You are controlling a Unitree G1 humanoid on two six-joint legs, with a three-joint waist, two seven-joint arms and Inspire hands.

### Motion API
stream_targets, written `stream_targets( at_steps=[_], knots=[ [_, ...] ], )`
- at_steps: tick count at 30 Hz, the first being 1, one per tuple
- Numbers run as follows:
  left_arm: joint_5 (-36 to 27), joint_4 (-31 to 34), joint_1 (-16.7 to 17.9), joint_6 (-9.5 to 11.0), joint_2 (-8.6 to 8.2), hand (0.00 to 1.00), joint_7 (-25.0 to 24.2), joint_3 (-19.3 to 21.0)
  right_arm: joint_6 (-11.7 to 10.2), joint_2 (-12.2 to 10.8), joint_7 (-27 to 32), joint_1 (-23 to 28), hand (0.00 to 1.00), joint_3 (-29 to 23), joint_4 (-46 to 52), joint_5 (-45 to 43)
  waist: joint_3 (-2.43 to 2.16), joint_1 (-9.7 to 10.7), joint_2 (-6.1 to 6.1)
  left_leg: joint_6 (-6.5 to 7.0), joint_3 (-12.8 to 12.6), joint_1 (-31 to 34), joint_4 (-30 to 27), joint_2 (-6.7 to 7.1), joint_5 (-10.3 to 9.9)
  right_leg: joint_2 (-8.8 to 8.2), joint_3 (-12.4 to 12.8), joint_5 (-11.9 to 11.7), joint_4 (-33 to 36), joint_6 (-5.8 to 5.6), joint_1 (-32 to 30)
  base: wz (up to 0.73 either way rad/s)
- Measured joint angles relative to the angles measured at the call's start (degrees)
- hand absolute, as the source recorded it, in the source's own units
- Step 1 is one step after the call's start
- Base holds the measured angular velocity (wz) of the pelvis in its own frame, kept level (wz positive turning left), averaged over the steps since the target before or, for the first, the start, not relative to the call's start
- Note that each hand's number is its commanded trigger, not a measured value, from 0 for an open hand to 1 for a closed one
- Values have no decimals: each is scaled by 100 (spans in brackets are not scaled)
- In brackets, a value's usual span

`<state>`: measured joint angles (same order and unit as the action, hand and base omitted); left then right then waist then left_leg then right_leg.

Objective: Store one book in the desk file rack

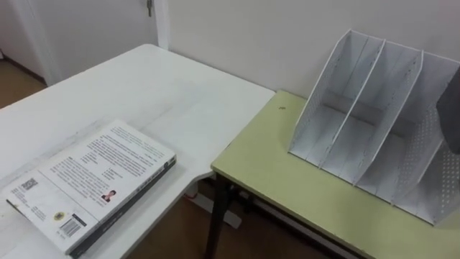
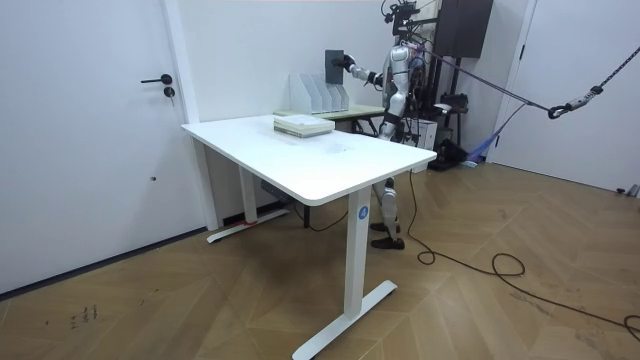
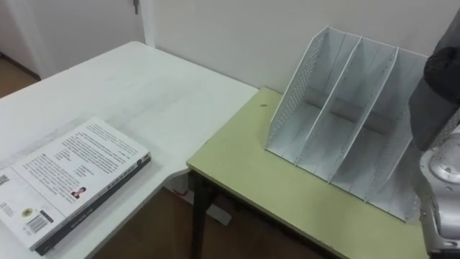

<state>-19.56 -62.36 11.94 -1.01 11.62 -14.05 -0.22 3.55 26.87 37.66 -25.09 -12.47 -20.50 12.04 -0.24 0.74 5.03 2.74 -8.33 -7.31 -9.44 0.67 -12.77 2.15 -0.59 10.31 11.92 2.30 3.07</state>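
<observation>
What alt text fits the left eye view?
An empty four-slot file rack stands on a green desk at right; a book lies flat on the white table at left. A dark shape shows at the right edge.

A white perforated file rack (image 3: 338, 122) is standing upright on a pale green table (image 3: 266, 191), its back to the wall, its dividers slanting up to the right. A dark grey object (image 3: 440, 68) is hanging over the rack's rightmost slot at the right edge. Just beside the green table, a white table (image 3: 151, 86) is carrying a thick white book (image 3: 72, 180), which is lying flat with its printed cover up, well apart from the rack.
</observation>
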Motion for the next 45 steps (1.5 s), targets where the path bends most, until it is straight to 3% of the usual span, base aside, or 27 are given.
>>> stream_targets(
  at_steps=[8,11,13,23,33,36,37,38,45],
  knots=[
    [0,57,20,-41,3,0,100,7,28,314,-118,-395,100,1,-616,577,2,-29,3,0,78,28,-13,1,0,-3,-42,0,11,1,-14,2],
    [-8,66,17,-117,10,0,102,14,46,326,-173,-582,100,2,-826,625,-3,0,-6,0,94,71,-32,0,0,-16,-94,-4,12,7,-11,2],
    [-10,67,16,-160,14,0,102,15,170,326,-228,-680,100,3,-894,627,-3,21,-6,-1,103,76,-37,-1,1,-17,-118,-5,9,9,-12,2],
    [-6,70,35,-203,76,0,171,84,299,326,-417,-726,100,4,-1016,640,-5,2,-8,-1,279,79,-38,6,1,-14,-151,-8,-15,13,1,1],
    [7,123,39,-274,163,0,208,121,413,332,-427,-734,100,306,-1340,636,-22,-209,-18,-1,395,128,-102,6,1,-35,-294,-17,-20,26,-14,0],
    [7,193,50,-279,167,0,225,120,412,428,-426,-765,100,458,-1456,626,-27,-271,-22,-2,454,174,-134,8,2,-60,-427,-20,-15,30,-16,11],
    [7,255,98,-278,167,0,233,125,413,447,-426,-771,70,465,-1460,625,-32,-297,-30,-3,466,177,-134,7,2,-64,-456,-20,-18,30,-15,9],
    [7,287,126,-276,167,0,234,131,413,450,-423,-780,0,465,-1460,625,-34,-301,-34,-3,474,178,-135,7,2,-68,-477,-20,-19,30,-16,10],
    [10,290,262,-286,266,0,237,220,409,524,-247,-1121,0,530,-1783,589,-34,-319,-85,-5,573,269,-202,7,4,-111,-755,-25,-16,34,-9,7]
  ],
)
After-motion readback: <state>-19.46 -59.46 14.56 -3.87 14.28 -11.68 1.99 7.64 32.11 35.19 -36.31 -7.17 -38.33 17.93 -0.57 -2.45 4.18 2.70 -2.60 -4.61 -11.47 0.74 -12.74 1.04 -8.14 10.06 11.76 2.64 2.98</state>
